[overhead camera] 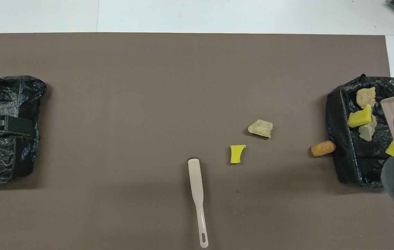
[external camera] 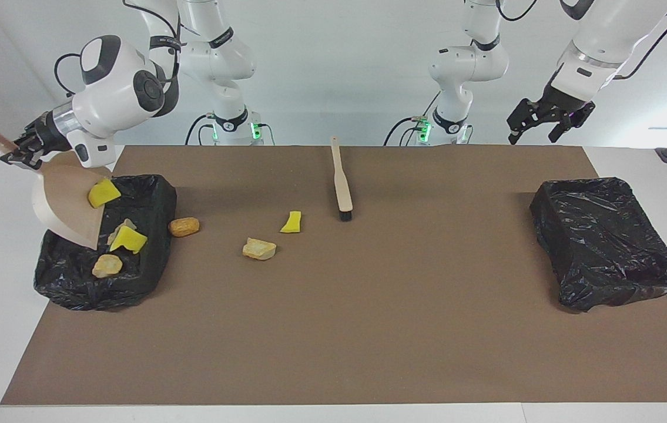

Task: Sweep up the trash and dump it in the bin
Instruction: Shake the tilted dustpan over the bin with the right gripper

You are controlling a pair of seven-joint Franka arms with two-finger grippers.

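Observation:
My right gripper (external camera: 17, 154) is shut on the wooden handle of the tan dustpan (external camera: 66, 205) and holds it tilted over the black-lined bin (external camera: 157, 197) at the right arm's end. One yellow sponge bit (external camera: 103, 192) lies on the pan. In the bin lie a yellow bit (external camera: 128, 239), a pale lump (external camera: 121, 227) and a tan lump (external camera: 107, 265). On the mat lie an orange lump (external camera: 184, 227) beside the bin, a tan lump (external camera: 259, 248) and a yellow bit (external camera: 291, 222). My left gripper (external camera: 533, 134) is open, raised over the other bin (overhead camera: 9, 90).
The brush (external camera: 341, 182) lies on the brown mat (external camera: 368, 329) near the robots, bristles toward the yellow bit; it also shows in the overhead view (overhead camera: 197, 194). The second black-lined bin (external camera: 609, 241) stands at the left arm's end. White table borders the mat.

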